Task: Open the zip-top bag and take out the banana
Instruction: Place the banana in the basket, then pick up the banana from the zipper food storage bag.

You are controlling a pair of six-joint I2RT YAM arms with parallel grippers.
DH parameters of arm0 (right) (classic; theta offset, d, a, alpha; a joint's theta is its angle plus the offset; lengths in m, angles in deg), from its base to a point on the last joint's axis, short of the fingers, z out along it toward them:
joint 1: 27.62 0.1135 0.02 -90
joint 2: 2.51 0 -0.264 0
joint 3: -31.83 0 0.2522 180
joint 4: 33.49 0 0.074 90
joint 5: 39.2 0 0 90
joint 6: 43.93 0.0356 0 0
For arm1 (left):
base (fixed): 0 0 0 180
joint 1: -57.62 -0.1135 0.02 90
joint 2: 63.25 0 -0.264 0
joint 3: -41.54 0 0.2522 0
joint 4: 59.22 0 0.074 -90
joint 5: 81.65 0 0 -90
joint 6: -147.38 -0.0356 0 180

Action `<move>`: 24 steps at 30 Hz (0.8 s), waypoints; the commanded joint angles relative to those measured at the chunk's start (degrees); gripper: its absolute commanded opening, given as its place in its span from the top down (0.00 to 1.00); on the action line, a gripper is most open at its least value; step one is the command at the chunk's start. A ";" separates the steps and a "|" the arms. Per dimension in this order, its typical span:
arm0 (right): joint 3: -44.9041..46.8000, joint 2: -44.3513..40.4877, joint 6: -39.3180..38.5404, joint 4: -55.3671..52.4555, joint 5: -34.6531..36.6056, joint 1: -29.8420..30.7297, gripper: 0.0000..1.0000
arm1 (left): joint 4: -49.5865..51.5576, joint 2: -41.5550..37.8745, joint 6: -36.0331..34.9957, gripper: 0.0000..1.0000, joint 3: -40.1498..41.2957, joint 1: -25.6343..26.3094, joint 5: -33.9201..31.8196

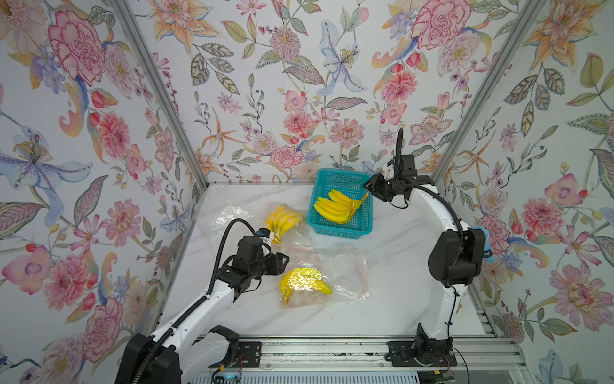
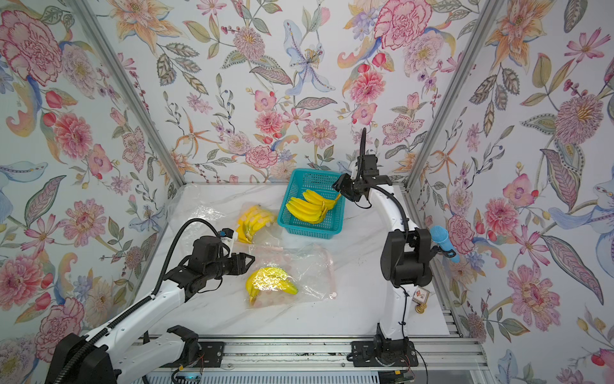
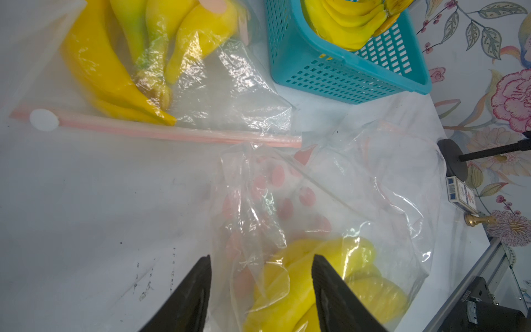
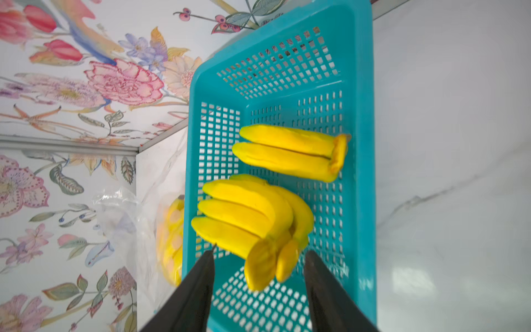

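Floral wallpaper (image 1: 299,83) covers all three walls, with aluminium posts (image 1: 161,89) in the corners. White marble-look table (image 1: 398,299), faint grey veins, a few dark scuffs in the left wrist view. Teal mesh basket (image 1: 339,230) (image 2: 309,229) (image 3: 330,74) (image 4: 357,201) stands at the far side, near the back wall. By the right edge lies a small printed card box (image 2: 421,295) (image 3: 462,195), with a brass piece (image 2: 420,310) (image 3: 479,220) just beside it. Blue rounded object (image 2: 440,236) sits at the right wall; kind unclear.
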 commanded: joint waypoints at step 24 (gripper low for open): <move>58.32 -22.52 -1.30 22.76 -24.27 3.61 0.68 | 1.71 -11.40 7.67 0.31 9.89 -0.62 -0.81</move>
